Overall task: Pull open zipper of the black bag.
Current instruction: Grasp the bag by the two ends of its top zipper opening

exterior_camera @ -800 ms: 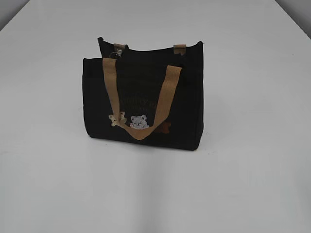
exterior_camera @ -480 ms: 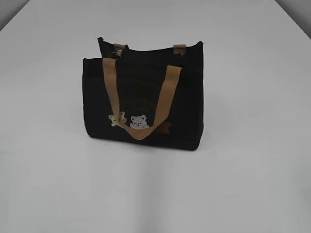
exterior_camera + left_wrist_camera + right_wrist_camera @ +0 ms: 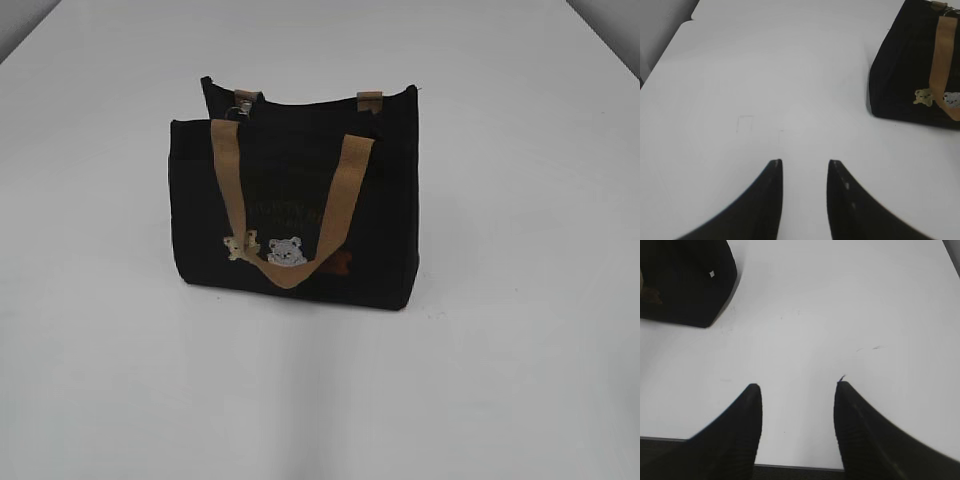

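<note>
Both grippers (image 3: 804, 162) (image 3: 797, 387) open, well apart from black bag (image 3: 295, 215).

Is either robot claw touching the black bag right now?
No: the black bag stands alone on the white table, no gripper near it.

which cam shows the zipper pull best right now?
Exterior view: the silvery zipper pull sits at the black bag's top rim, left end. Left wrist view catches only the bag's front corner, pull cropped at the edge; right wrist view just a lower corner.
</note>
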Action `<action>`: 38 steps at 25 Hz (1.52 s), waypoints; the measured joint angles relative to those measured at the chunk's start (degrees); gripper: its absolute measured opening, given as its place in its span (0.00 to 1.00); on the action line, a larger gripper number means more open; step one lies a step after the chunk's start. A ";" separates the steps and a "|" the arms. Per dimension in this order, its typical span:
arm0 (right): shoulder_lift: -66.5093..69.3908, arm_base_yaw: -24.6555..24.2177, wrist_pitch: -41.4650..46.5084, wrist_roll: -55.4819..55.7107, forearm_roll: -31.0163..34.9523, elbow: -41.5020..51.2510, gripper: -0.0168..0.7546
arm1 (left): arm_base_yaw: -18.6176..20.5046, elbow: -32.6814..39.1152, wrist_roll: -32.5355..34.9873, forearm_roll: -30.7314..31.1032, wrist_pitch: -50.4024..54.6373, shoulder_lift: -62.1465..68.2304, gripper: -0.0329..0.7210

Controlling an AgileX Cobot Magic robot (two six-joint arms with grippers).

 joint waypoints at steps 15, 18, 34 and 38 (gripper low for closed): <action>0.00 0.00 0.00 0.00 0.00 0.00 0.50 | -0.78 -4.16 26.75 -37.19 -37.57 43.77 0.36; 0.00 0.00 0.00 0.00 0.00 0.00 0.50 | -3.65 -4.81 42.92 -47.42 -43.44 57.90 0.37; 0.00 0.00 -0.06 0.00 1.47 0.00 0.50 | -19.94 -5.76 66.04 -59.36 -57.20 78.67 0.41; 0.00 0.00 -0.06 0.00 1.86 0.00 0.50 | -19.94 -8.93 66.24 -60.12 -57.39 79.93 0.42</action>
